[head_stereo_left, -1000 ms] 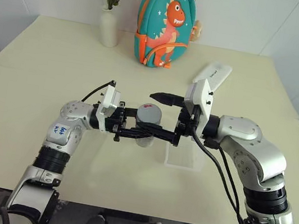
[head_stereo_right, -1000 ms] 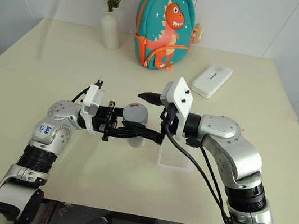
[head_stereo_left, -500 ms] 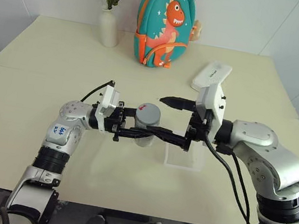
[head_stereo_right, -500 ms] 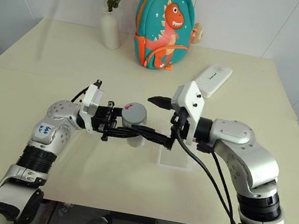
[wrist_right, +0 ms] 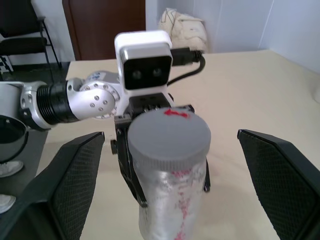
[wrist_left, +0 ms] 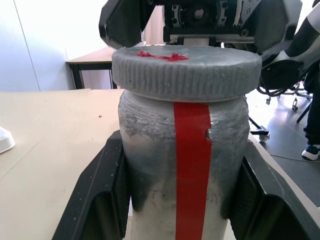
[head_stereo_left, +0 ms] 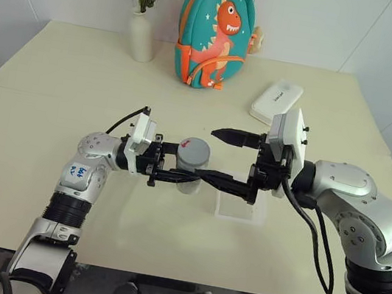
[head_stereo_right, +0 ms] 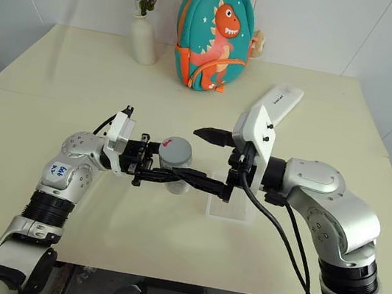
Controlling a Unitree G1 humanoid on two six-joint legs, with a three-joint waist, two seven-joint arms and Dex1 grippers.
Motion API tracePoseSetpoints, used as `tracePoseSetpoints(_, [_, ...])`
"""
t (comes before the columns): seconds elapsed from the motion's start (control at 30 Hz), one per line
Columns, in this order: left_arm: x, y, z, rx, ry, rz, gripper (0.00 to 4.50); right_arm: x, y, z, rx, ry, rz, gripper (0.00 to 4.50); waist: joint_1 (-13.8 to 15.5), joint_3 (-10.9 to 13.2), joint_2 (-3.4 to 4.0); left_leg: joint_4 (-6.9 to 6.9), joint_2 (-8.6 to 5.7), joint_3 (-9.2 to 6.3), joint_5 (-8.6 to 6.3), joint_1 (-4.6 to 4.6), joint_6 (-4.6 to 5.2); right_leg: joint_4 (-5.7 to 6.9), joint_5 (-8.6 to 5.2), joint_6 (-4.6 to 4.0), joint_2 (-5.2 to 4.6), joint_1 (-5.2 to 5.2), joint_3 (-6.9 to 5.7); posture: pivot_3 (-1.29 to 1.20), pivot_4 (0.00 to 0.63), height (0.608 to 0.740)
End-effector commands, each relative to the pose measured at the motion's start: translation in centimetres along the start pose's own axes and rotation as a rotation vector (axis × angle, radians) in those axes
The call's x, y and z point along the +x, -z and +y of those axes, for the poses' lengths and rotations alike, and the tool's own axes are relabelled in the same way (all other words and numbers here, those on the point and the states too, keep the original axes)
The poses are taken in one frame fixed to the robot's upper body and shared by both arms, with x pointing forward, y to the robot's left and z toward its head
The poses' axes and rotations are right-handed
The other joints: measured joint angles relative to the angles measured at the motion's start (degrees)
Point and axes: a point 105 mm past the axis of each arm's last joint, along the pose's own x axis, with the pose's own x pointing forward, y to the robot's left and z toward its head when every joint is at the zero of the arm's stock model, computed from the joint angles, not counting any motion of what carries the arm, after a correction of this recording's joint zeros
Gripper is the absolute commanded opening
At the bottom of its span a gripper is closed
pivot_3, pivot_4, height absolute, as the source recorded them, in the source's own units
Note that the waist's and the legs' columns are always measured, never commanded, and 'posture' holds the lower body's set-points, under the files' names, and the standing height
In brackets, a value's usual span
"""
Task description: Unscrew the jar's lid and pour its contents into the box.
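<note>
Left arm reaches in level over table, left gripper (head_stereo_left: 177, 171) pointing sideways, its 2 fingers clamped on jar (head_stereo_left: 190, 167) body below lid (wrist_left: 186, 70). Jar upright, lifted, lid on, just beside box (head_stereo_left: 240, 205). Right arm bent, forearm level, right gripper (head_stereo_left: 222, 159) aimed at jar from box side, 2 fingers spread wide either side of lid, not touching.

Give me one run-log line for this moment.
left gripper: shut on jar | lid: on | right gripper: open, beside lid | box: on table
</note>
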Motion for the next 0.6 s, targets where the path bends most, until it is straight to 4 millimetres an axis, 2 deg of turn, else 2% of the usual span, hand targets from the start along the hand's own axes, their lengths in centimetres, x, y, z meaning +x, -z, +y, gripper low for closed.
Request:
tracePoseSetpoints(0.03, [0.6, -0.8, 0.0, 0.045, 0.031, -0.009, 2.05, 0.8, -1.6, -0.1, -0.05, 0.003, -0.064, 4.48, -0.01, 0.0, 0.0, 0.0, 0.0, 0.0, 0.0, 0.0, 0.0, 0.0, 0.0, 0.0, 0.0, 0.0, 0.0, 0.0, 0.15, 0.74])
tracePoseSetpoints(0.37, [1.4, -0.9, 0.2, 0.059, 0.055, -0.02, 2.05, 3.5, -0.5, -0.9, -0.08, 0.0, -0.051, 4.48, -0.06, 0.0, 0.0, 0.0, 0.0, 0.0, 0.0, 0.0, 0.0, 0.0, 0.0, 0.0, 0.0, -0.01, 0.0, 0.0, 0.15, 0.74])
tracePoseSetpoints(0.6, [1.4, -0.9, 0.2, 0.064, 0.05, -0.02, 2.05, 4.2, -0.2, -1.2, -0.087, -0.002, -0.054, 4.48, 0.0, 0.0, 0.0, 0.0, 0.0, 0.0, 0.0, 0.0, 0.0, 0.01, 0.0, 0.0, 0.0, -0.01, -0.01, 0.0, 0.15, 0.74])
